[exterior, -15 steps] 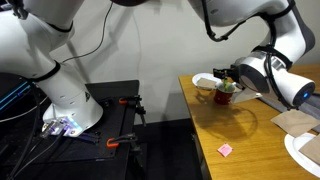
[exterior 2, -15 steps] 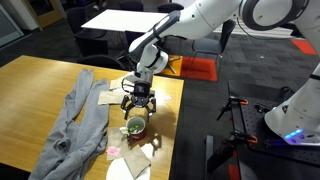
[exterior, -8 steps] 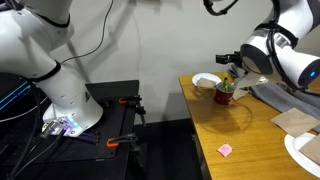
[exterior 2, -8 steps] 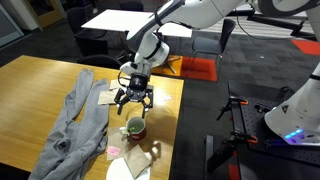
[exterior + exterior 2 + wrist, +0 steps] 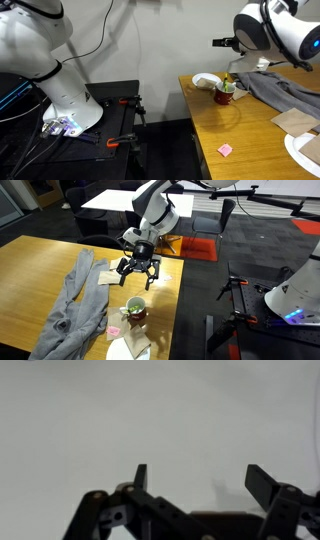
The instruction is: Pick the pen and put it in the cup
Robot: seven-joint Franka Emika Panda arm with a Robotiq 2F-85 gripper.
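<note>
Black two-fingered end effector (image 5: 137, 277) after release. A second ago it sat just above the small dark red mug with white interior (image 5: 134, 309). It has since risen and now hangs well clear of the mug, spread wide, empty and touching nothing. The wrist view shows its fingers (image 5: 141, 475) far apart against a blank background. The thin yellow-green stick-like pen (image 5: 230, 82) stands in the mug on the wooden surface (image 5: 40, 260), its upper end above the rim. Placement appears complete.
</note>
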